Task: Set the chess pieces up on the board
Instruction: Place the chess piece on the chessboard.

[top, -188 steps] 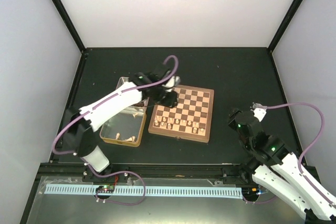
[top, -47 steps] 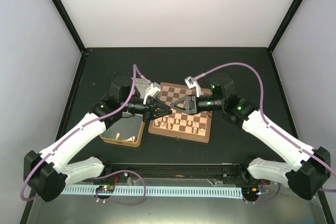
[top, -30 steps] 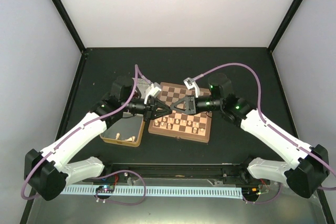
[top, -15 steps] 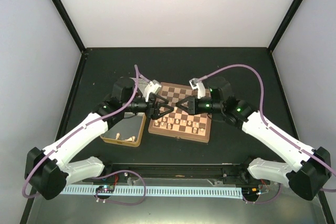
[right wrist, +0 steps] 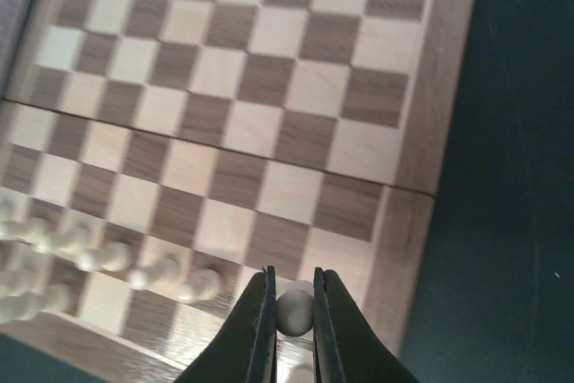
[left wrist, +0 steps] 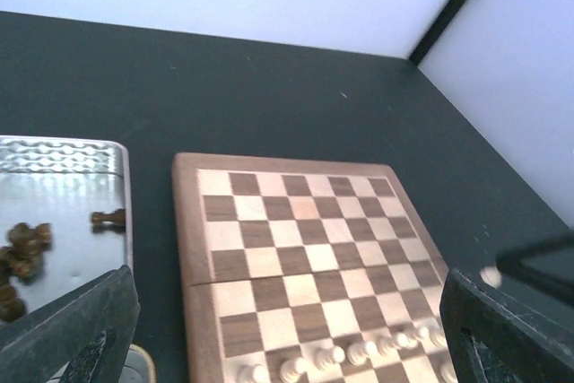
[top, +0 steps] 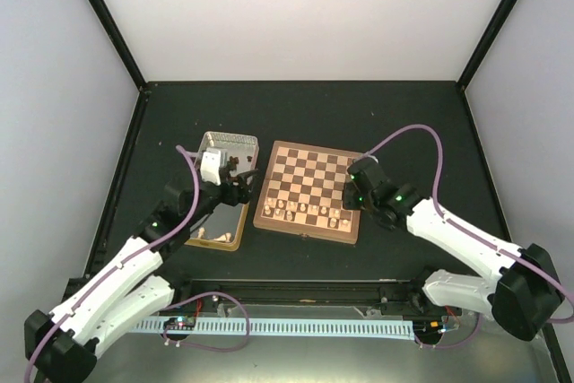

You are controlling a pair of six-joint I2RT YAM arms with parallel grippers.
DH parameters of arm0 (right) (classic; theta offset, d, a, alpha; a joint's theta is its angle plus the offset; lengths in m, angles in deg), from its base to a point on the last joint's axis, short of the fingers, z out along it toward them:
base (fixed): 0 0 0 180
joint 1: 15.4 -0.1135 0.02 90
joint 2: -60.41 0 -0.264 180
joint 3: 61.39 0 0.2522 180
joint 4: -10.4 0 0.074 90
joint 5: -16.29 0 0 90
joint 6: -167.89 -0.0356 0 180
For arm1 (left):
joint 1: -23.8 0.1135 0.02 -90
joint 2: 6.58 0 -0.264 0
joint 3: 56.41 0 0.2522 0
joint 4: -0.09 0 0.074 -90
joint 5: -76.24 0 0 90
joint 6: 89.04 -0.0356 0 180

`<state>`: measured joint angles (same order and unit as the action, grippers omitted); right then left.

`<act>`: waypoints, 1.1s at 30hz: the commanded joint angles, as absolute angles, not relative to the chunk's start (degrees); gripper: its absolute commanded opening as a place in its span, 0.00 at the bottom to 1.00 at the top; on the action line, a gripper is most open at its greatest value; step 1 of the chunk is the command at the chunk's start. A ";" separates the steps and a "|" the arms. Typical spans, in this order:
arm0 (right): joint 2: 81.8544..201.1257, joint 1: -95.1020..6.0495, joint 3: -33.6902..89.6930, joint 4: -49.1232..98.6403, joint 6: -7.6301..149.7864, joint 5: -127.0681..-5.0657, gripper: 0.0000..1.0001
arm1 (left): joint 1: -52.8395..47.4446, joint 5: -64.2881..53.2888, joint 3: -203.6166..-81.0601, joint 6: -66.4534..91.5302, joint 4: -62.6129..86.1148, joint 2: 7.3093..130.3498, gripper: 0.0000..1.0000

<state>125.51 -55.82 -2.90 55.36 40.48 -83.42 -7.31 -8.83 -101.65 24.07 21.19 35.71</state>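
The right gripper (right wrist: 293,280) is clamped on a single pale piece (right wrist: 294,309), its round head pinched right between the two fingers (right wrist: 257,320). Under it is the board (right wrist: 269,78), and the piece sits over the last square by the right-hand border, at the near end. I honestly can't tell from the wrist view whether it's touching the wood or just above it. Immediately left of that gripper, a line of other pale pieces (right wrist: 134,271) runs along the same end of the board, kinda blurry. Ahead of the fingers the checkered squares stretch to the far border.

The left gripper (left wrist: 287,284) has its jaws spread wide apart, one finger in each lower corner of its own view. The board lies ahead of it, framed between the fingers. Off to its left is a tin tray (left wrist: 63,154) with a bunch of dark pieces (left wrist: 20,253) inside, one lying a bit apart from the cluster. From the top view this gripper hangs by the tray's right rim, just beside the board's left edge. Everything's on a dark counter (top: 404,123).
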 commanded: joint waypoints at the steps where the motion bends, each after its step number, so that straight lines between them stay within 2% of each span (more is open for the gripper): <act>1: 127.17 -56.03 -5.57 53.41 39.02 -87.48 0.01 | -6.46 -16.51 -100.57 26.52 18.70 33.67 0.94; 11: 133.35 -56.01 -8.34 47.79 40.35 -84.19 0.01 | -6.17 -14.11 -102.43 27.66 20.65 37.55 0.94; 23: 134.61 -56.04 -10.41 49.30 39.12 -79.42 0.01 | -5.99 -14.20 -102.77 28.47 21.47 38.43 0.94; 33: 133.98 -56.06 -8.21 54.25 38.62 -80.74 0.14 | -5.43 -15.72 -103.20 30.02 24.76 38.58 0.94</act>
